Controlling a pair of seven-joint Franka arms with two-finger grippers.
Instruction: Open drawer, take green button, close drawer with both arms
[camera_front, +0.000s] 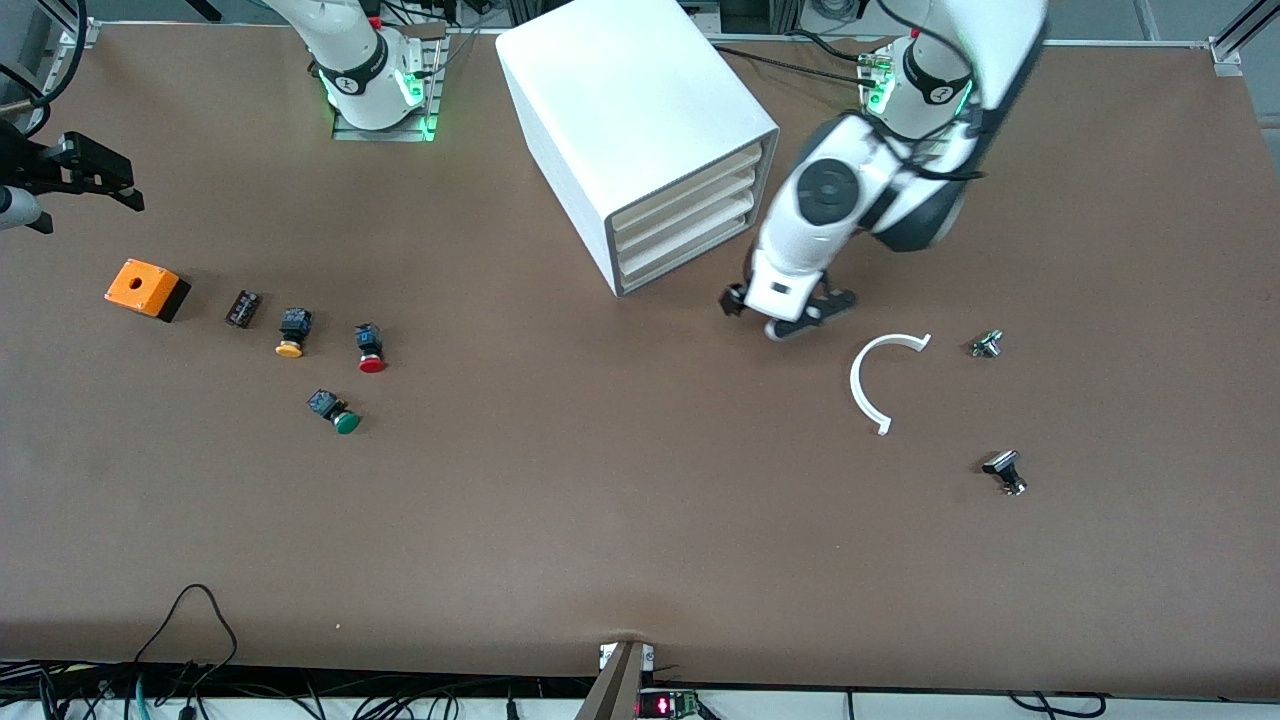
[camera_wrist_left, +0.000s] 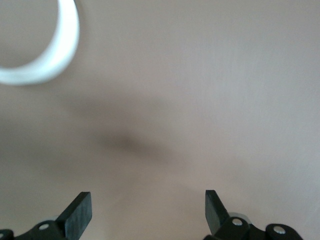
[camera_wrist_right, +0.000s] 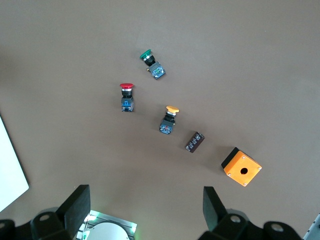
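Your left gripper (camera_front: 787, 312) hangs wide open and empty just off the cabinet (camera_front: 640, 130) front, at about 4 o'clock from it; bring it low and square to the drawer (camera_front: 683, 257) lip, then pull straight out. All the drawers are shut, so their contents are hidden. The button (camera_front: 337, 412) lies at 8 o'clock from the cabinet, while your right gripper (camera_wrist_right: 145, 210) waits open and empty above that end.

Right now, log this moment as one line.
drawer shut | button on table | left tool open, low beside cabinet | right tool open, waiting
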